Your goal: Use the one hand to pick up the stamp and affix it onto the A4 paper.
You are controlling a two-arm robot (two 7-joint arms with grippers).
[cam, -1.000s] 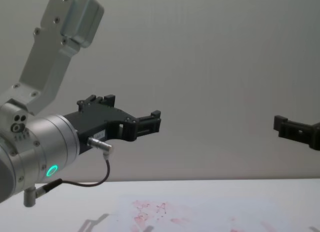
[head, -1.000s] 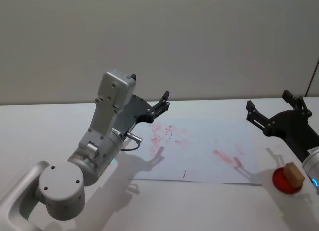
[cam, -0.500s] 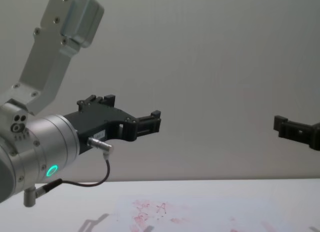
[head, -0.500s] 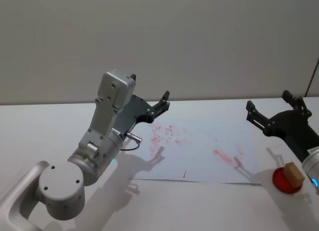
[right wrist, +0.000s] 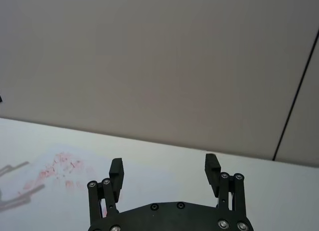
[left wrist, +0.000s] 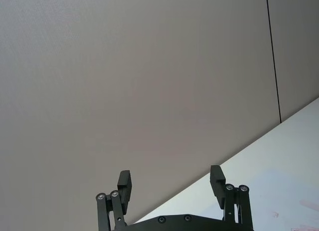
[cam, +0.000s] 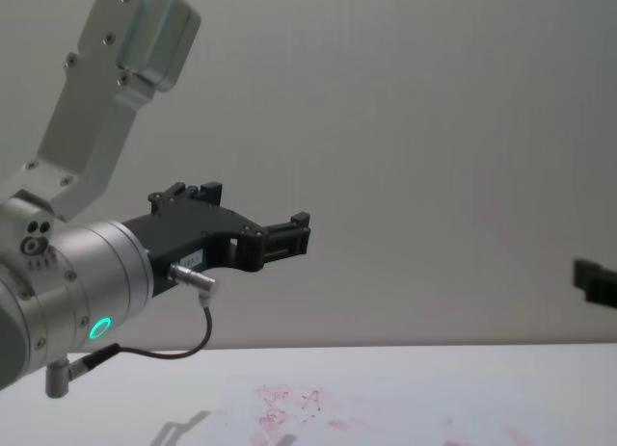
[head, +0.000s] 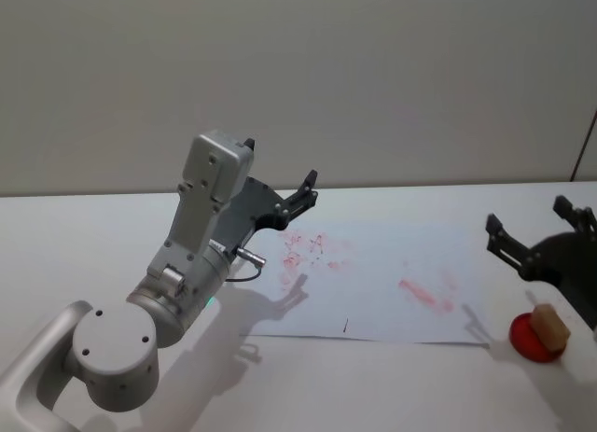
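Stamp (head: 550, 326) is sitting on the red pad (head: 520, 338); your right gripper (head: 527, 217) is hovering nearby, fingers spread apart

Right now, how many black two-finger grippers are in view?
2. The open left gripper is raised over the white A4 paper's left end; the open right gripper, near the brown wooden stamp.

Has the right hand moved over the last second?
Yes. In the head view the right hand has shifted rightward and lower, away from the right edge of the A4 paper and closer to the stamp.
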